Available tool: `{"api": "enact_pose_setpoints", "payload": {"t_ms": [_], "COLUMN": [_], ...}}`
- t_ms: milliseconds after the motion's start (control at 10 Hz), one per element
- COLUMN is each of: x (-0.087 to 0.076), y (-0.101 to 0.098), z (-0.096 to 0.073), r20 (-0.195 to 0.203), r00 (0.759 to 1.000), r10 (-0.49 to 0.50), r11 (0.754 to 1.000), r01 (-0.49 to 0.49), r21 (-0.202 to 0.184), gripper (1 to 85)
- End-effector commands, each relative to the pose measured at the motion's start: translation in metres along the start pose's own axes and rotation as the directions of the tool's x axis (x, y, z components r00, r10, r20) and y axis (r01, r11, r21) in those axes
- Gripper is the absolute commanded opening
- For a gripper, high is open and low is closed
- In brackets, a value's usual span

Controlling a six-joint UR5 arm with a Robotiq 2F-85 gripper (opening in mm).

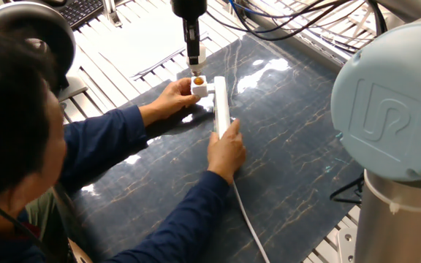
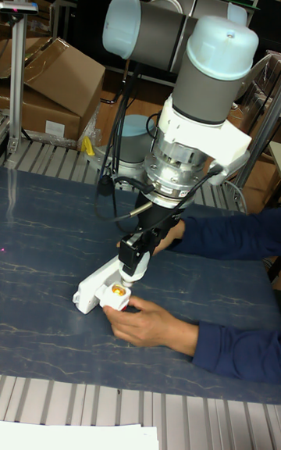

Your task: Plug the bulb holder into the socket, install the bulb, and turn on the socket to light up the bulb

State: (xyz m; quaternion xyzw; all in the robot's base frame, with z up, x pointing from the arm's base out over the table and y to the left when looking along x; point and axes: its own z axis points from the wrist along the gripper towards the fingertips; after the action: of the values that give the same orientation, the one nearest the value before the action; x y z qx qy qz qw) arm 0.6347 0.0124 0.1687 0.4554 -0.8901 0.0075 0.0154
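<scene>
- Socket (image 1: pixel 220 107): one, long white strip held up above the dark marbled mat (image 1: pixel 298 146), its white cord (image 1: pixel 247 219) trailing off toward the near edge.
- Bulb holder (image 1: pixel 199 88): one, small white cube with an orange-copper opening facing up, seated against the far end of the socket; also seen in the tall fixed view (image 2: pixel 115 294).
- Bulb (image 1: pixel 201 54): one, only a small white part shows beside the gripper fingers, directly above the holder's opening; the rest is hidden.
- Gripper (image 1: pixel 194 64): one, pointing straight down over the holder, tip just above the opening. Jaws closed; the fingers are drawn together about the white part, holding the bulb.
- Person's hands: two. One hand (image 1: pixel 175 95) touches the holder from the side; the other hand (image 1: pixel 226 150) holds up the near part of the socket, covering it.
- Person's head (image 1: pixel 9 124): one, filling the near left corner of the fixed view.
- Robot arm joint (image 1: pixel 389 109): one, pale blue cap, blocking the right side.
- Cardboard boxes (image 2: pixel 55 83): at least two, behind the table.
</scene>
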Motion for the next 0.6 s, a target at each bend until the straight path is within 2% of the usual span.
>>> {"api": "enact_pose_setpoints", "payload": {"t_ms": [0,500], "x": [-0.0025,-0.0017], "y": [-0.002,-0.0073], "z": [0.0033,0.0111], "r20": [0.011,0.015], "r00": [1.0,1.0], "r10": [0.019,0.025], "r11": [1.0,1.0], "r01": [-0.019,-0.025], "r21": [-0.009,-0.008], "gripper": [1.0,1.0]}}
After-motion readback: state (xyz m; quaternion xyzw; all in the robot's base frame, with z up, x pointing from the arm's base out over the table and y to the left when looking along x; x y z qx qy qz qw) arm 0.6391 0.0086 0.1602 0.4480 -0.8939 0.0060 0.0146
